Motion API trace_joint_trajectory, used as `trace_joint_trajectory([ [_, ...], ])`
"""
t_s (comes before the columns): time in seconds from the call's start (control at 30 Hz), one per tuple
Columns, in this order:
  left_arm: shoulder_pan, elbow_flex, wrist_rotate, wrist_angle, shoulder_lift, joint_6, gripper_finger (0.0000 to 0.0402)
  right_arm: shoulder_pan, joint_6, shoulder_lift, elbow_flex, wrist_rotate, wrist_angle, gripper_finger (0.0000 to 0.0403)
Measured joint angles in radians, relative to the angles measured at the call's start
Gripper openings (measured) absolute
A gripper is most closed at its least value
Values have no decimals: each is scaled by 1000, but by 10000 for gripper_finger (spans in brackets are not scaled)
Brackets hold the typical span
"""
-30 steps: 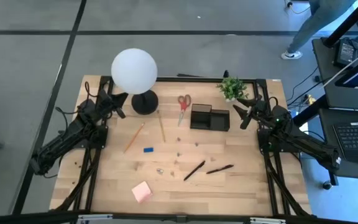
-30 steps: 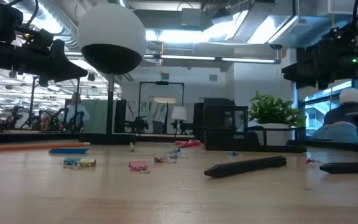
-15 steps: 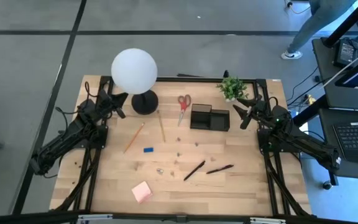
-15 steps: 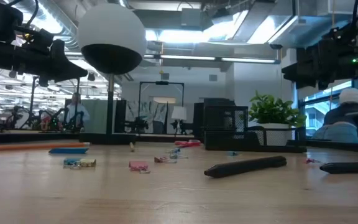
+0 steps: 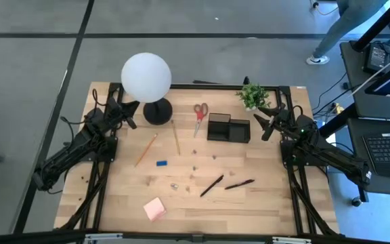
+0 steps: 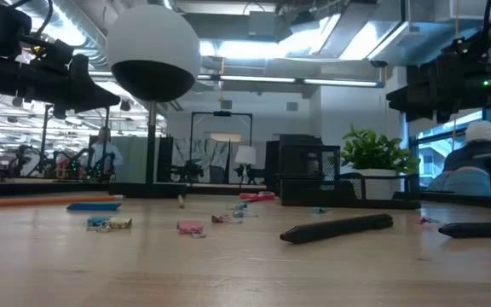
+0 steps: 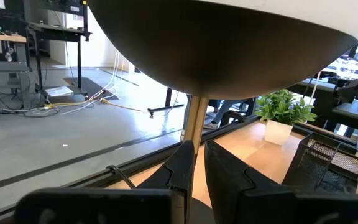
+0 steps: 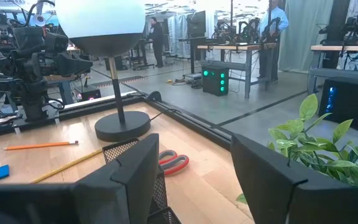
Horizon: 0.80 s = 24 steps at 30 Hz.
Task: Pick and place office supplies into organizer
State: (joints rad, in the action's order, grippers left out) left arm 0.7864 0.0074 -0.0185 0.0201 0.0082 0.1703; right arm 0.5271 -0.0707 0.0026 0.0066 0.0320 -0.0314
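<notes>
The black mesh organizer (image 5: pixel 228 127) stands at the table's far middle, with the red-handled scissors (image 5: pixel 200 114) flat on the table to its left. Two pencils (image 5: pixel 146 149) (image 5: pixel 176 137), a blue eraser (image 5: pixel 162 163), two black pens (image 5: pixel 212 185) (image 5: pixel 240 184), a pink sticky-note pad (image 5: pixel 155 209) and small clips (image 5: pixel 175 184) lie loose on the wood. My left gripper (image 5: pixel 128 112) hangs in the air beside the lamp, its fingers (image 7: pixel 185 163) shut and empty. My right gripper (image 5: pixel 265 126) hangs in the air right of the organizer, open and empty (image 8: pixel 194 171).
A white globe lamp (image 5: pixel 145 76) on a round black base (image 5: pixel 158 112) stands at the far left, close to my left gripper. A small potted plant (image 5: pixel 252 96) stands behind the organizer. A person (image 5: pixel 347 20) stands on the floor beyond the far right corner.
</notes>
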Motion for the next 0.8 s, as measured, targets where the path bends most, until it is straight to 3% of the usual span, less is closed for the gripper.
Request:
trace_joint_trajectory([
  [0.3,0,0,0,0,0,0,33,0,0,85,0,0,-1,205],
  [0.8,0,0,0,0,0,0,33,0,-1,87,0,1,-2,205],
])
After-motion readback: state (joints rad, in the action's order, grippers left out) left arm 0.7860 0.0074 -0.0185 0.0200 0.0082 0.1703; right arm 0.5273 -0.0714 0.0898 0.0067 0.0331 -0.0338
